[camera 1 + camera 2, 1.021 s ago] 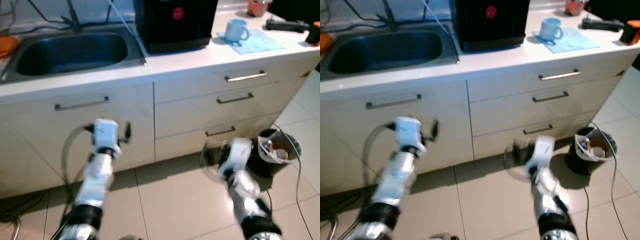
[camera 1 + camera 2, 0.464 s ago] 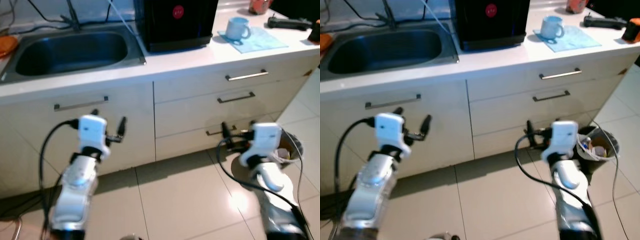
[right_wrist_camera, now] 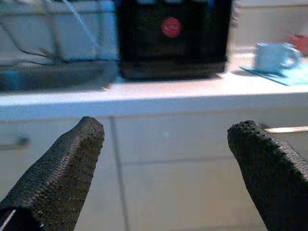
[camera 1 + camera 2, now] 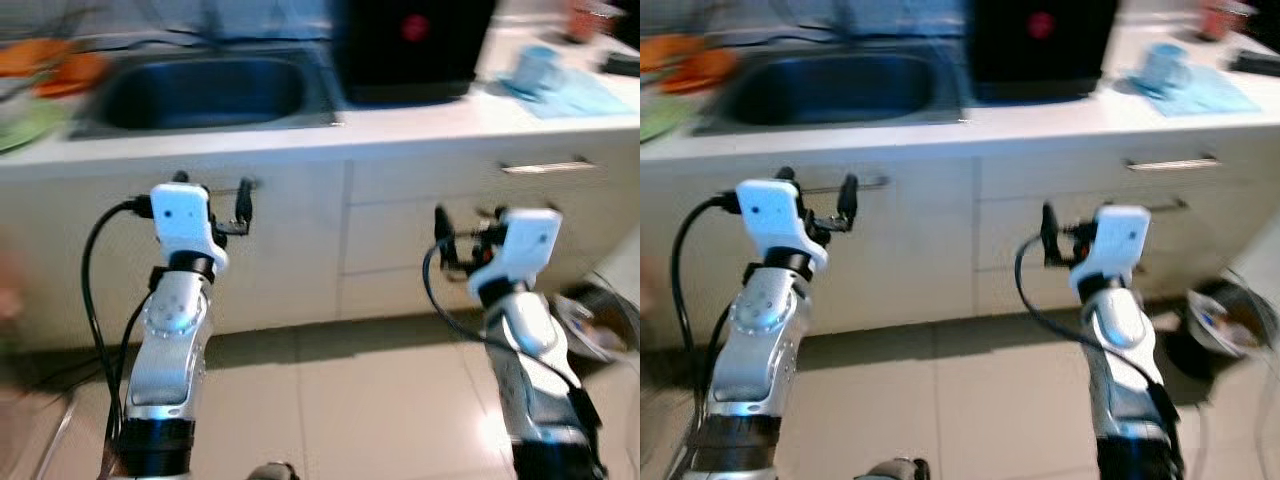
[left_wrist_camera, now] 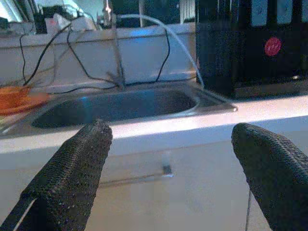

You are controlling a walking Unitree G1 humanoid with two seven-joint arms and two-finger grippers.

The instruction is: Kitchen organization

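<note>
Approach step, I'd judge: nothing picked up yet, robot facing the counter w/ both arms raised in front of the cabinets. L to R: orange dish (image 4: 62, 68) at counter's far left, sink (image 4: 205, 92), left gripper (image 4: 212, 192) fingers spread & empty below the sink, black appliance (image 4: 415, 45), right gripper (image 4: 468, 222) spread & empty before the drawers (image 4: 480, 215), blue mug (image 4: 535, 68) on its cloth (image 4: 572, 94), bin (image 4: 592, 325) on the floor. Next move calls for closing in on the counter & settling on one item; head views are blurred, so small stuff can't be told.

Steel sink (image 4: 205, 92), dark and deep, sunk in the white counter (image 4: 420, 125) at upper left. Black appliance (image 4: 415, 45) with a red round mark, upright at upper centre. Pale blue mug (image 4: 535, 68) on a light blue cloth (image 4: 570, 95) at upper right. Orange plates (image 4: 60, 65), blurred, far upper left.
</note>
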